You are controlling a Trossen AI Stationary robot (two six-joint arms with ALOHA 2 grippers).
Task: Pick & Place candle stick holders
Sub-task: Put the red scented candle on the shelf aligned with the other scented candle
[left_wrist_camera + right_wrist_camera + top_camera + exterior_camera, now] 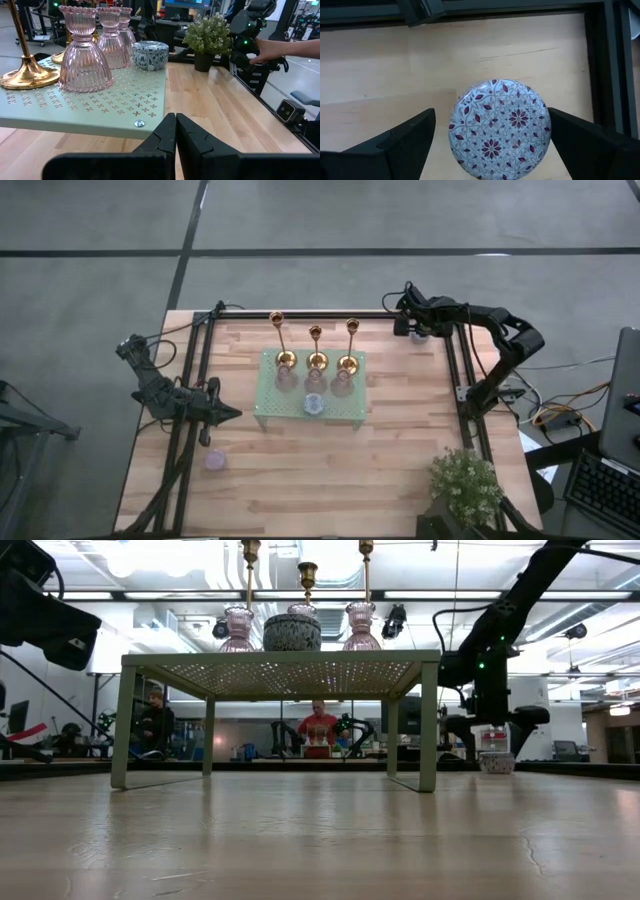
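Note:
Three gold candle stick holders (316, 348) stand upright in a row by their round bases on the far side of a green perforated stand (355, 412); one base (27, 75) shows in the left wrist view. My right gripper (491, 125) hangs open at the table's far right corner, pointing steeply down. Its fingers stand on either side of a small round blue-patterned tin (500, 127) on the table and are apart from it. My left gripper (175, 135) is shut on nothing, left of the stand and just off its corner.
Three pink glass pieces (80, 55) and a second patterned tin (150, 54) share the stand with the gold holders. A lavender piece (215, 460) lies on the table near the left. A potted plant (465, 485) stands near right. Black rails (460, 400) edge the table. A person's hand (272, 50) shows beyond.

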